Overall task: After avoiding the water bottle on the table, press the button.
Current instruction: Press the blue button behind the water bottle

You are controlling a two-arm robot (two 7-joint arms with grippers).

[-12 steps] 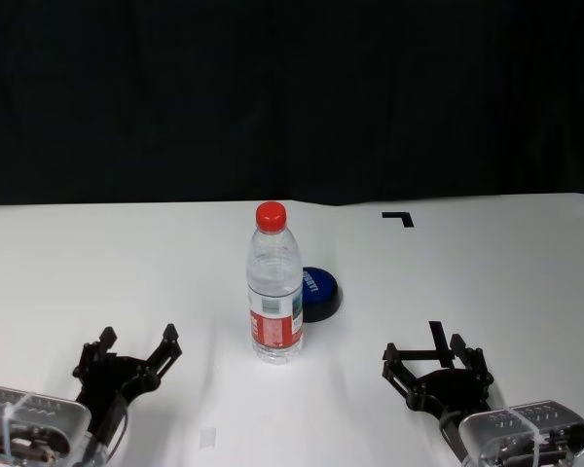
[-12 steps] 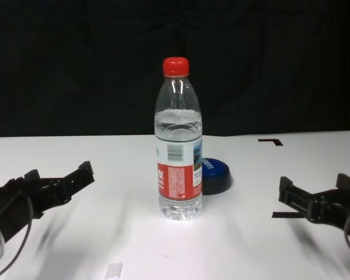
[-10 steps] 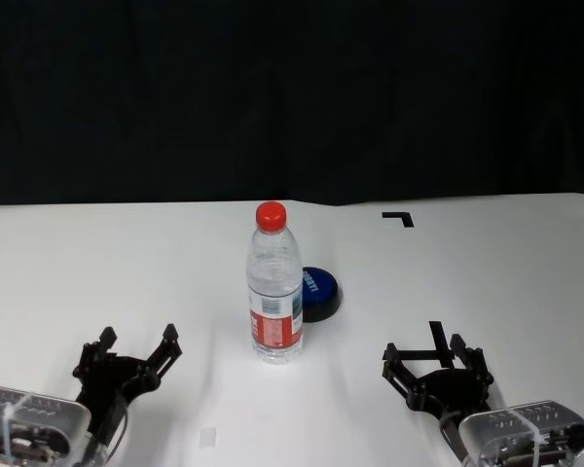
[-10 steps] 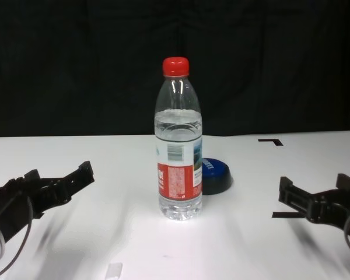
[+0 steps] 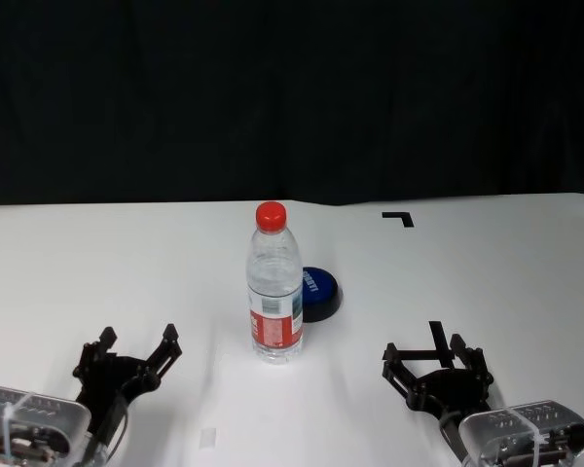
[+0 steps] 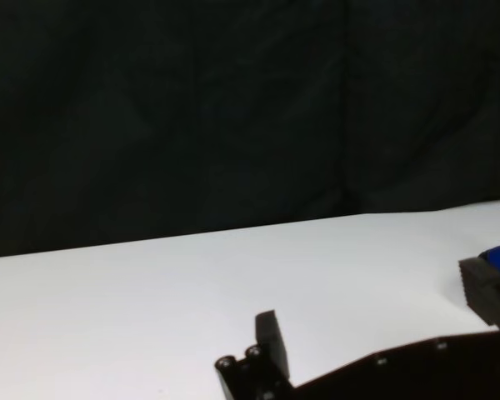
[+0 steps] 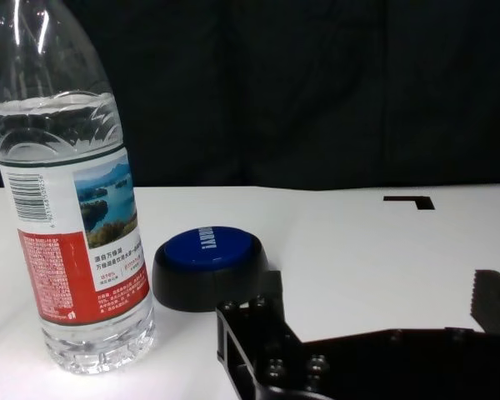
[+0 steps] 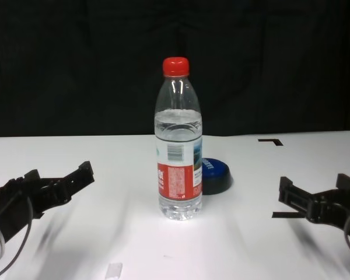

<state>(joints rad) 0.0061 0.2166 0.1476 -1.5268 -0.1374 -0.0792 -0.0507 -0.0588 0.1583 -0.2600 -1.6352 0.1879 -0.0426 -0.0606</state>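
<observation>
The water bottle (image 5: 274, 290) stands upright on the white table (image 5: 487, 282), clear with a red cap; it also shows in the chest view (image 8: 179, 157) and the right wrist view (image 7: 71, 192). The dark blue button (image 5: 318, 290) sits just behind and to the right of it, partly hidden by the bottle; it shows in the chest view (image 8: 216, 174) and the right wrist view (image 7: 208, 262). My left gripper (image 5: 134, 352) is open near the table's front left. My right gripper (image 5: 436, 358) is open near the front right. Both are well apart from the bottle.
A black tape corner mark (image 5: 399, 217) lies at the back right. A black tape mark (image 5: 438, 341) lies by the right gripper. A small pale tape piece (image 5: 207, 438) lies at the front. A dark curtain closes the back.
</observation>
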